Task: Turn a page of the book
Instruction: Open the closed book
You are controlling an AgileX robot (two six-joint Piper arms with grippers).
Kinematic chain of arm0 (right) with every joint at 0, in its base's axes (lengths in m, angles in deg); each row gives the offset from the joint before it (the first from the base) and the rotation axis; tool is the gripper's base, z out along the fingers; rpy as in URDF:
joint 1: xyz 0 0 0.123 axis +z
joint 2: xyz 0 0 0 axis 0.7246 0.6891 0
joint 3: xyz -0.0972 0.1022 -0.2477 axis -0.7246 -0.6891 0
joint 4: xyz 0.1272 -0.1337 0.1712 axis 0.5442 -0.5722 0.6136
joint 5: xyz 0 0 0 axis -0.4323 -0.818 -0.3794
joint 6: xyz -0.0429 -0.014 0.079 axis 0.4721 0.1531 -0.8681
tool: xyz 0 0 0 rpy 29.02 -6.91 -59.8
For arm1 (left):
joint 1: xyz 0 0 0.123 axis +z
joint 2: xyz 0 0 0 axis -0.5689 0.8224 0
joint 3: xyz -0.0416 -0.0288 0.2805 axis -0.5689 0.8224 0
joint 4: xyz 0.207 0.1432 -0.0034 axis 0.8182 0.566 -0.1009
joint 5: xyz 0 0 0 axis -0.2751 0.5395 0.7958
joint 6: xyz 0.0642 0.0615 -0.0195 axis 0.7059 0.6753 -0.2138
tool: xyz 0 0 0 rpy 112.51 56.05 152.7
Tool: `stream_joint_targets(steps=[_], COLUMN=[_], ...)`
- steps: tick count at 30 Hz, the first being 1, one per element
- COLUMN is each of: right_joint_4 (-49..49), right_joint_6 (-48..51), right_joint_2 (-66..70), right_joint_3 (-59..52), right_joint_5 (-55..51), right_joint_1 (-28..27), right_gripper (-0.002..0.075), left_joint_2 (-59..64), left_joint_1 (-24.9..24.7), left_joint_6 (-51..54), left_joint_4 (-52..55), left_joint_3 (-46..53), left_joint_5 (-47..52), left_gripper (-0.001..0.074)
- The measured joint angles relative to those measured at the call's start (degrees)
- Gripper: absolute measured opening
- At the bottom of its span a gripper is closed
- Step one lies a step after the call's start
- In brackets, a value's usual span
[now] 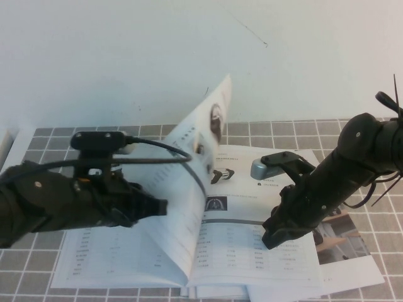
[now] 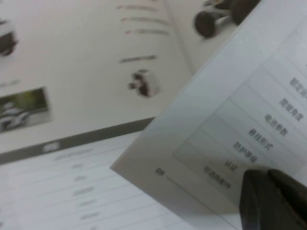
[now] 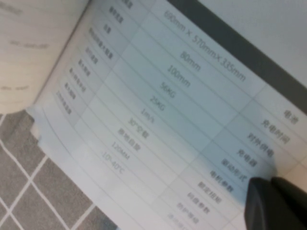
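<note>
The book (image 1: 245,251) lies open on the tiled table. One page (image 1: 189,170) stands up from the spine, bowed and leaning toward the wall. My left gripper (image 1: 162,206) is shut, its tips against the right face of that raised page. In the left wrist view its fingers (image 2: 273,201) lie on the page (image 2: 225,115) near its spec table, and the open book (image 2: 72,62) shows beyond the page's corner. My right gripper (image 1: 271,238) is shut and presses down on the right-hand side of the book. The right wrist view shows it (image 3: 277,203) on a spec table (image 3: 168,96).
A loose leaflet with a colour photo (image 1: 343,242) lies under the book's right edge. The grey tiled table (image 1: 56,135) runs to a white wall behind. Its tiles also show in the right wrist view (image 3: 38,187). The left arm's cable (image 1: 164,148) arcs over toward the raised page.
</note>
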Motion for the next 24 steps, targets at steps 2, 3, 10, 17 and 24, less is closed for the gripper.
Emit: stream_joint_targets(steps=[2,3,10,17,24], right_joint_4=[0.0,0.0,0.37,0.92,0.92], right_joint_6=[0.0,0.14,1.34,1.89,2.29], right_joint_2=[0.0,0.0,0.0,0.0,0.0], right_joint_3=[0.0,0.0,0.0,0.0,0.0], right_joint_5=[0.0,0.0,0.0,-0.1,-0.21], right_joint_1=[0.0,0.0,0.0,0.0,0.0], right_gripper=[-0.0001,-0.0001,-0.0001,-0.0001,-0.0001], left_joint_2=[-0.12,-0.25,-2.07,-5.56,-11.5], left_joint_1=[2.68,4.04,11.49,16.41,17.32], left_joint_6=[-2.16,-2.78,-6.08,-9.84,-8.58], left_joint_4=[1.68,2.31,6.55,11.91,11.87], left_joint_3=[0.0,0.0,0.0,0.0,0.0], left_joint_5=[1.84,2.7,10.27,16.6,22.13], left_gripper=[-0.0003,-0.0003,-0.0003,-0.0003,-0.0003])
